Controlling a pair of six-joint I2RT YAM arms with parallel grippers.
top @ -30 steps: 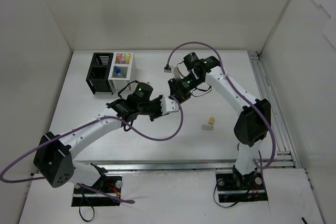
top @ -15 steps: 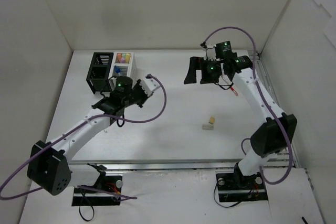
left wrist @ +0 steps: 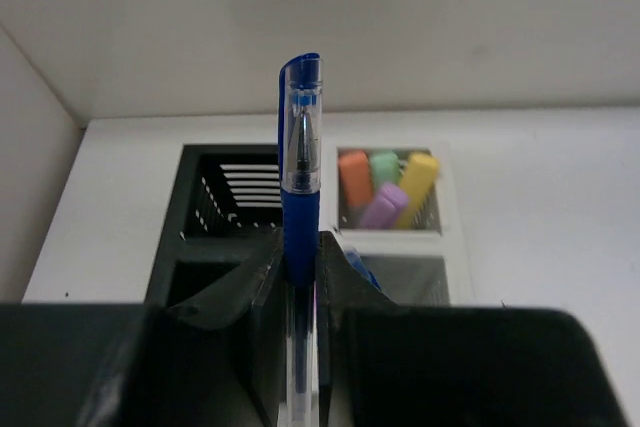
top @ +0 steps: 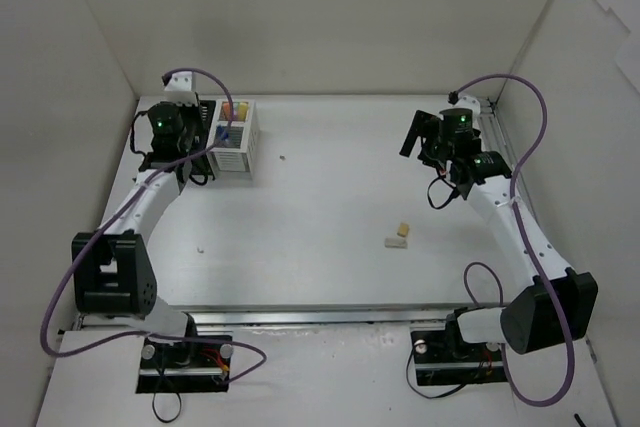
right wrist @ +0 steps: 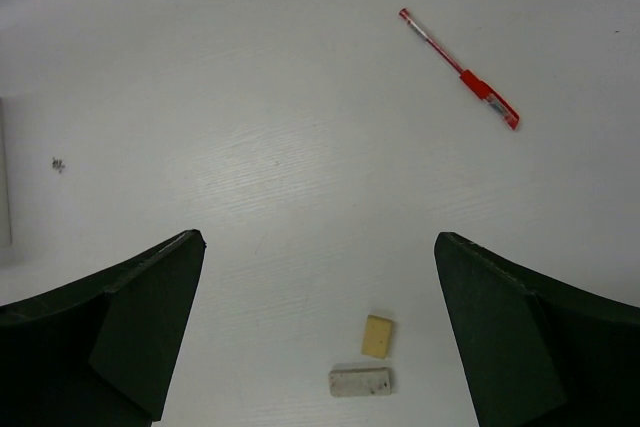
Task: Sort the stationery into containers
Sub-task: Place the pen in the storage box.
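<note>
Left gripper [left wrist: 300, 259] closed on blue pen [left wrist: 300, 147] at its blue sleeve, pen upright above black organizer [left wrist: 178, 217]. We judge pen light, stiff, slick-barrelled; sleeve is surest hold. Right gripper [right wrist: 320, 322] fingers spread, empty, over table [right wrist: 250, 97]; red pen [right wrist: 460, 69] and erasers [right wrist: 377, 335] lie below.

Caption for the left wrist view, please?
Left gripper holds a blue pen over the black organizer; highlighters stand in the white organizer.

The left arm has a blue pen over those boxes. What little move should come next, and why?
Probably ease the blue pen down into the black organizer, then open. The left gripper is clamped on it right over that box, whose visible compartment looks empty, while the white organizer holds highlighters.
</note>
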